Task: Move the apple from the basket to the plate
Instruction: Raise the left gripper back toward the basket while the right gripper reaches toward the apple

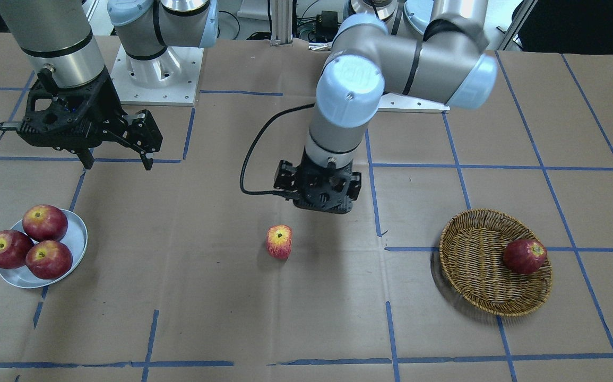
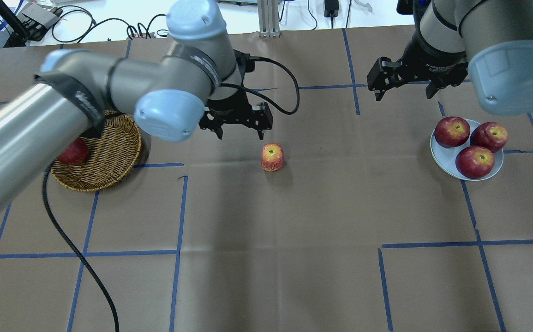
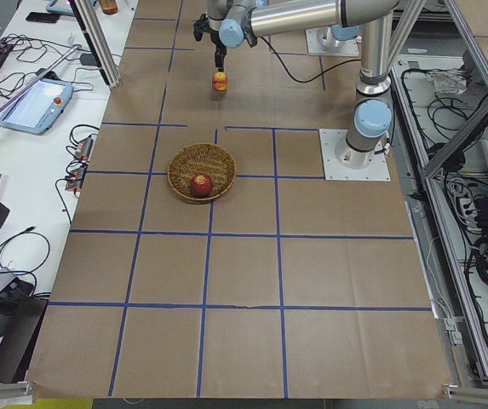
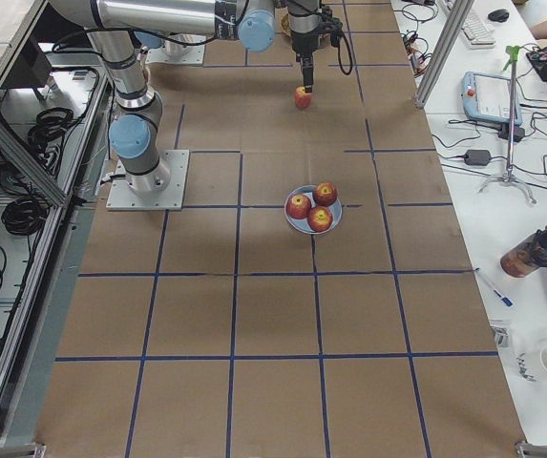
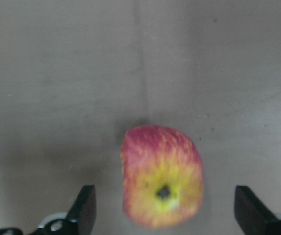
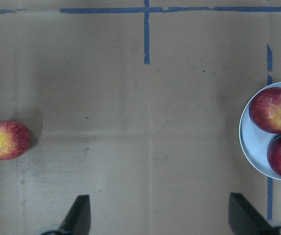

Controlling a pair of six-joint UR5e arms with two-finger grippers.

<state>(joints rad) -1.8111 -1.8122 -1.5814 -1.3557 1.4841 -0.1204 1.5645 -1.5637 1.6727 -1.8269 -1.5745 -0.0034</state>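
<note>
With left tool (image 2: 241,134) released, empty, above the apple (image 1: 279,242) standing stem-up on the tabletop (image 1: 306,318) beneath its spread jaws, clamp the probably firm, smooth, bruise-prone flanks at mid-height, using moderate force.

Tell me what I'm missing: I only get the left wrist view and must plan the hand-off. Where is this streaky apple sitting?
Observer: The apple sits on the table, roughly midway between the basket and the plate.
Operator: Is the plate free?
Observer: No, three deeper-red apples fill most of it.
Operator: Anything in the basket?
Observer: One dark red apple, against its rim.
Operator: And the right gripper?
Observer: The right gripper hangs open above the table near the plate, holding nothing.
</note>
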